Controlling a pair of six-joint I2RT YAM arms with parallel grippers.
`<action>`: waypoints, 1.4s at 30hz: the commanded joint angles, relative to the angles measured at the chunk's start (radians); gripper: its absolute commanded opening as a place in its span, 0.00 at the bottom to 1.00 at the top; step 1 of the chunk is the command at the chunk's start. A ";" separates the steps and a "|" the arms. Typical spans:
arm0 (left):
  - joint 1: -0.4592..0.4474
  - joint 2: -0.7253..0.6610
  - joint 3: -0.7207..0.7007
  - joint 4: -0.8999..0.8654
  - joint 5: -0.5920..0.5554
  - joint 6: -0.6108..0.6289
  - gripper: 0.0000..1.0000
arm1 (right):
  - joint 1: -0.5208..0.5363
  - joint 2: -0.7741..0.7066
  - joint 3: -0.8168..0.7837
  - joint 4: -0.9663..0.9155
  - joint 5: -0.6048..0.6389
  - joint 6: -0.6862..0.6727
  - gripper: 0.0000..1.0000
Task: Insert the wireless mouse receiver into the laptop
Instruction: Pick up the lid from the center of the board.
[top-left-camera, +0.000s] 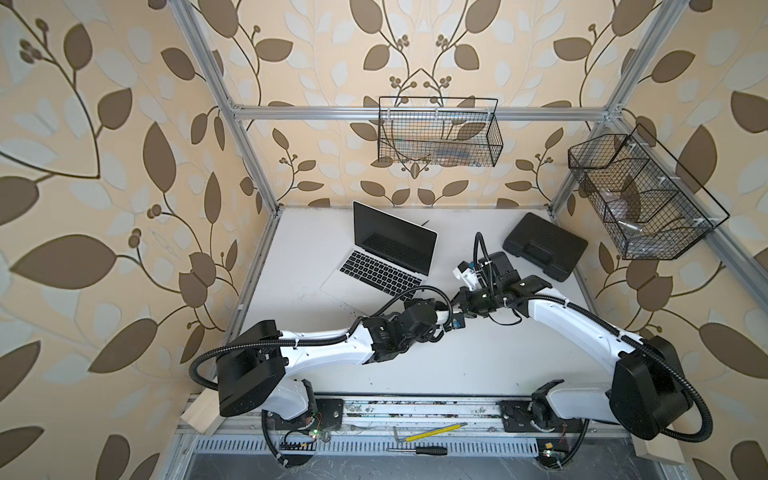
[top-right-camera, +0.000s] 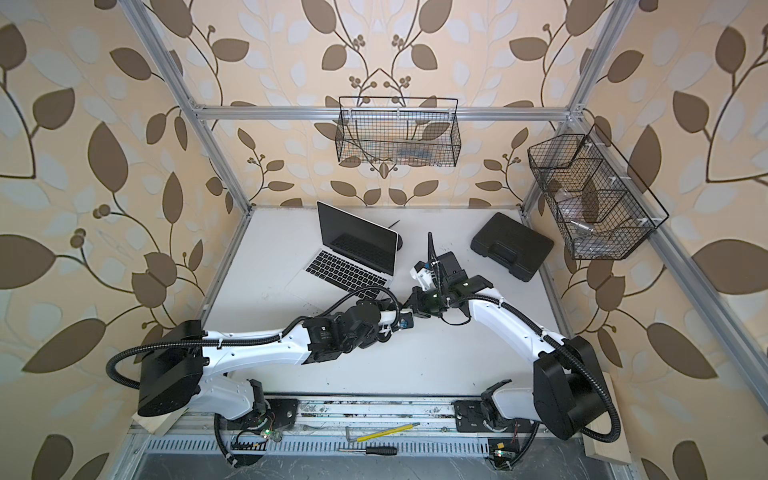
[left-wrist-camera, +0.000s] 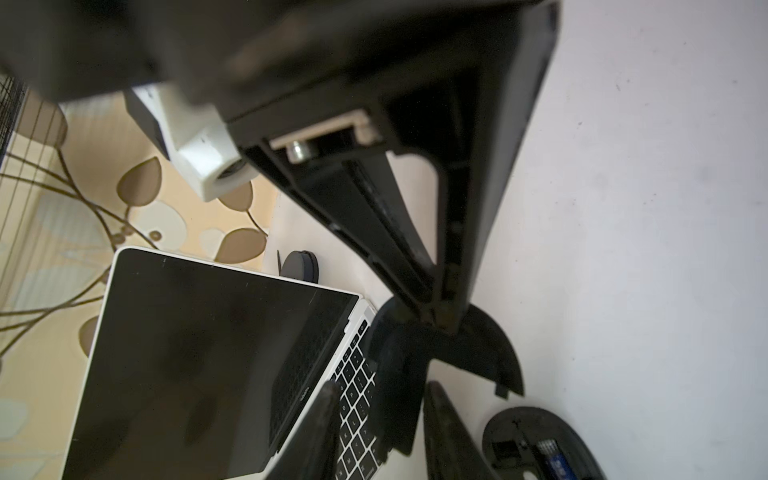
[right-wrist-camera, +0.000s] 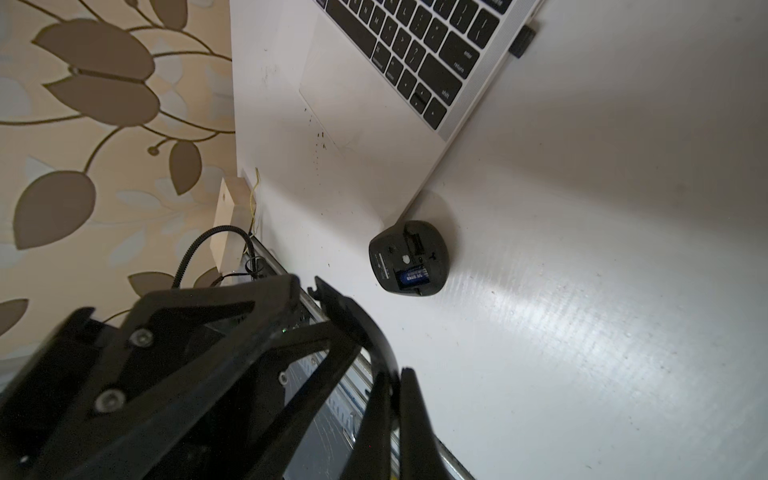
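Receiver (right-wrist-camera: 523, 41) juts from the laptop (right-wrist-camera: 353, 124) beside its "enter" key (right-wrist-camera: 467, 54); right gripper (right-wrist-camera: 395, 376) pinches cover (right-wrist-camera: 357, 316), left gripper (left-wrist-camera: 382, 388) unclear.

On the white table (top-left-camera: 478, 365), open laptop (top-left-camera: 386, 257) at eleven o'clock, black handled case (top-left-camera: 544, 245) at two o'clock, left arm (top-left-camera: 324, 345) and right arm (top-left-camera: 582, 320) with wrists close together near the centre.

White-black arms (top-left-camera: 324, 347), seemingly corrugated cables (top-left-camera: 193, 368)
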 joint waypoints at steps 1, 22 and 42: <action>0.010 0.033 0.018 0.024 -0.066 0.077 0.33 | 0.009 -0.011 0.000 -0.001 -0.073 0.028 0.00; 0.074 0.080 0.033 -0.024 0.021 0.114 0.32 | -0.001 -0.017 -0.026 0.051 -0.157 0.067 0.00; 0.134 0.023 -0.008 -0.067 0.123 0.197 0.20 | -0.071 -0.020 -0.073 0.073 -0.316 0.058 0.00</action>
